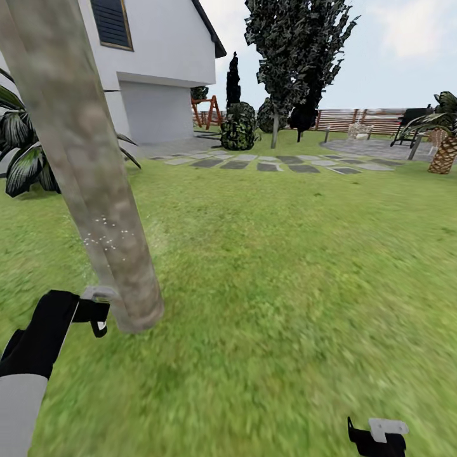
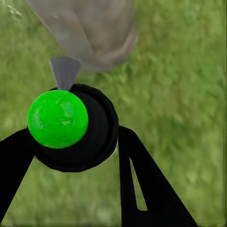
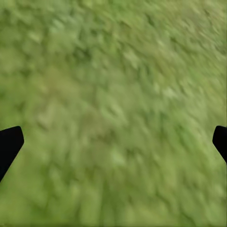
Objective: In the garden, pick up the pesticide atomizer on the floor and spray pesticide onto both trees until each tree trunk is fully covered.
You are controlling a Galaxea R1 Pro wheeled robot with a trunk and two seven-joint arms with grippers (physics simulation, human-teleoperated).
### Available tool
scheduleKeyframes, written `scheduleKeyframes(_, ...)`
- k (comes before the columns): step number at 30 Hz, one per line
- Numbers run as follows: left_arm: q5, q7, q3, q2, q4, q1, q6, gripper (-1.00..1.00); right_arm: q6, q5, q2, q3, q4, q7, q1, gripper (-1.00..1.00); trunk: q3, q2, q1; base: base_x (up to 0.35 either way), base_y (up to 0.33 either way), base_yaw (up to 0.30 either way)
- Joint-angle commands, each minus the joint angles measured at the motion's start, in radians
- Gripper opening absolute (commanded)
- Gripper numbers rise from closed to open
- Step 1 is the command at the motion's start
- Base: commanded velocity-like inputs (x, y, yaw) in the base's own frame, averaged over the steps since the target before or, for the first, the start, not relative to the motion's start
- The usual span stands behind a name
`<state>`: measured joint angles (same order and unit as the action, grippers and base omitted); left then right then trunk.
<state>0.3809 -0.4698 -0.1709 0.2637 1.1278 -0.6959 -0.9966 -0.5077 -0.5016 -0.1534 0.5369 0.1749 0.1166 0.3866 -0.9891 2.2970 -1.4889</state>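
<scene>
A: Item one, the left gripper (image 1: 96,312). Where does it stand?

B: Low at the left of the head view, at the end of a black and white arm, just beside the foot of the near tree trunk (image 1: 82,158). In the left wrist view its two black fingers (image 2: 142,184) close on the pesticide atomizer (image 2: 71,127), a dark round body with a bright green spot on top and a grey spray head pointing at the trunk's base (image 2: 94,33).

A: Item two, that trunk.

B: A thick, smooth, grey-beige mottled column, leaning across the left of the head view and meeting the grass (image 1: 266,266) just beside the gripper. A scatter of small white specks (image 1: 108,238) lies on its lower part.

A: Item three, the right gripper (image 1: 374,435).

B: At the bottom edge of the head view, right of centre, over bare lawn and well apart from the trunk. In the right wrist view its dark fingertips (image 3: 9,142) sit at the two opposite edges, spread wide, with nothing but blurred grass between them.

A: Item four, the surroundings.

B: A second tall tree (image 1: 295,57) with dark ragged foliage stands far off, past the stone paving (image 1: 266,162). A white house (image 1: 158,63) is at the upper left, a slatted wooden fence (image 1: 371,117) runs along the back, a scaly palm (image 1: 444,149) stands at the right edge, and a round dark bush (image 1: 238,127) sits near the house.
</scene>
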Motion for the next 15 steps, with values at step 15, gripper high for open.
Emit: scheduleKeyframes(15,0.0,0.031,-0.007,-0.056,0.0,0.099,0.007,-1.0,0.0,0.0,0.001,0.0,0.0,0.0,0.0,1.0,0.0,0.0,0.0,0.131,0.013,0.084)
